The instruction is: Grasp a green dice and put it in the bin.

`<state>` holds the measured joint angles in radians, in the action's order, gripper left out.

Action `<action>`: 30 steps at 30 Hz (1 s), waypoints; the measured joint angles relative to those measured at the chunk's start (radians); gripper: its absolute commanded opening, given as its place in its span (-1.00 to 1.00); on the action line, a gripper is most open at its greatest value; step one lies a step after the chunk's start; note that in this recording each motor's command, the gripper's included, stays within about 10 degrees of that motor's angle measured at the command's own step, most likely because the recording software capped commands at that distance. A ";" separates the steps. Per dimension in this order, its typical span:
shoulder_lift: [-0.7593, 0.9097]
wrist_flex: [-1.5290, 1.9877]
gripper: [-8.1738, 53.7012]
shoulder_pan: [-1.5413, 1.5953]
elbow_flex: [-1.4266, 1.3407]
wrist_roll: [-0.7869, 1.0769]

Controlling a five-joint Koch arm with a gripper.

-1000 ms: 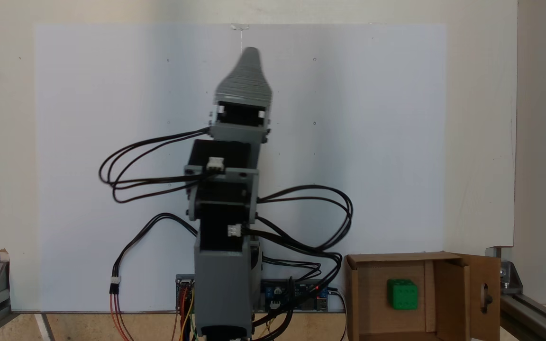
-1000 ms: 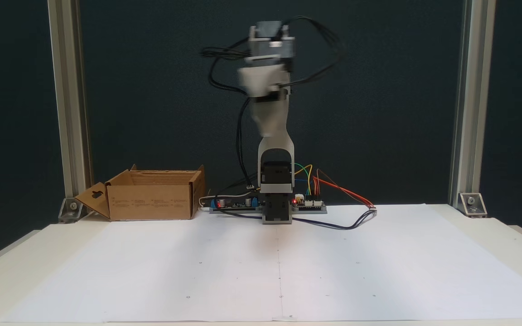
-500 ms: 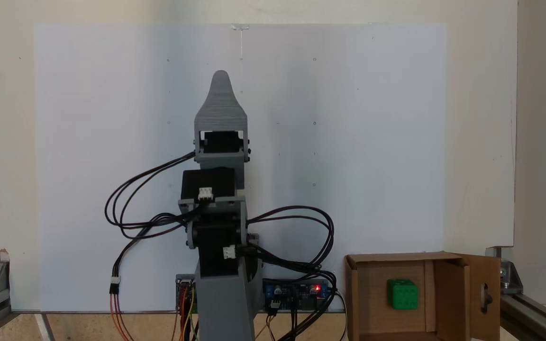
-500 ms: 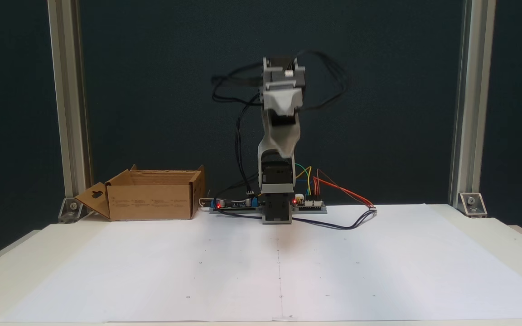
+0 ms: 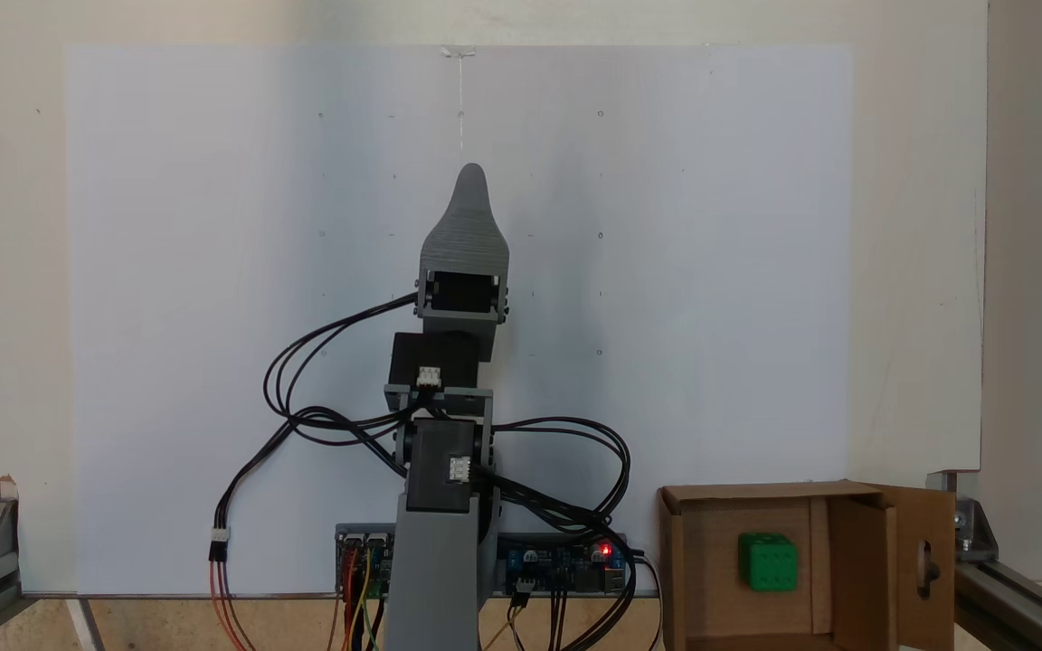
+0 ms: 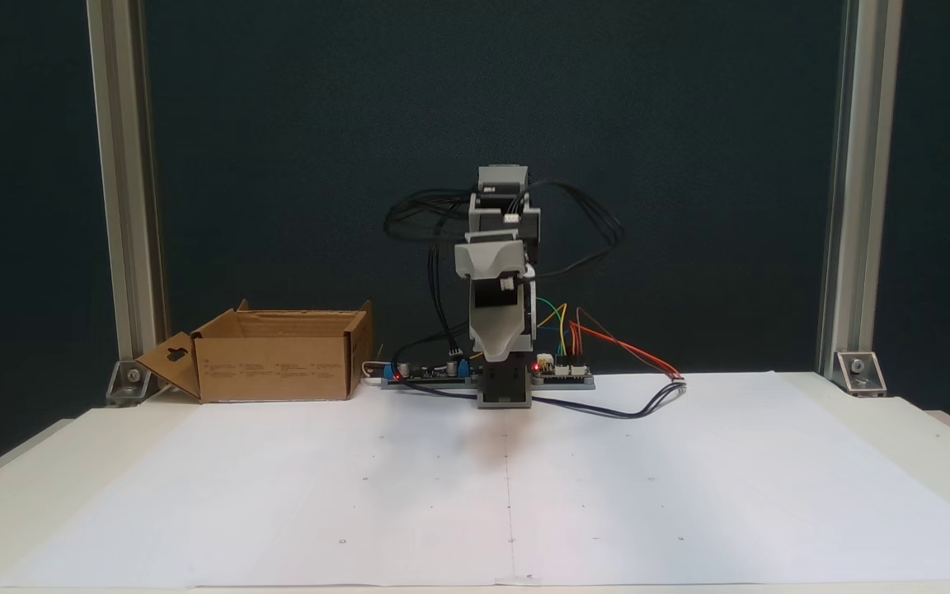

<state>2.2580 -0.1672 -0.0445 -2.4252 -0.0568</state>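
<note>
The green dice (image 5: pixel 767 561) lies on the floor of the bin (image 5: pixel 672 551), a brown cardboard box at the lower right of a fixed view. Seen from the front in a fixed view, the bin (image 6: pixel 277 367) stands at the back left and its walls hide the dice. The grey gripper (image 5: pixel 471 174) points out over the white sheet at the table's middle, well apart from the bin. From the front the gripper (image 6: pixel 495 355) hangs low before the arm's base. Its jaws lie one behind the other, so only one tip shows. Nothing green is in it.
A white paper sheet (image 6: pixel 508 487) covers the table. Circuit boards (image 6: pixel 562 375) and loose black and coloured wires (image 6: pixel 623 396) sit by the arm's base. Aluminium posts (image 6: pixel 120 190) stand at both back corners. The bin's flap (image 5: pixel 925 565) with a keyhole cutout sticks outward.
The arm has folded down toward its base: the gripper dropped from high up to just above the base. The dice stayed in the bin.
</note>
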 measured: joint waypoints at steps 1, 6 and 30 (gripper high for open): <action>0.000 -0.041 0.77 0.000 -0.023 0.000; 0.000 -0.258 0.73 -0.003 -0.193 0.000; 0.000 -1.209 0.72 -0.014 -0.652 0.000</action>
<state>2.2580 -1.3760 -0.0583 -3.0772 -0.0568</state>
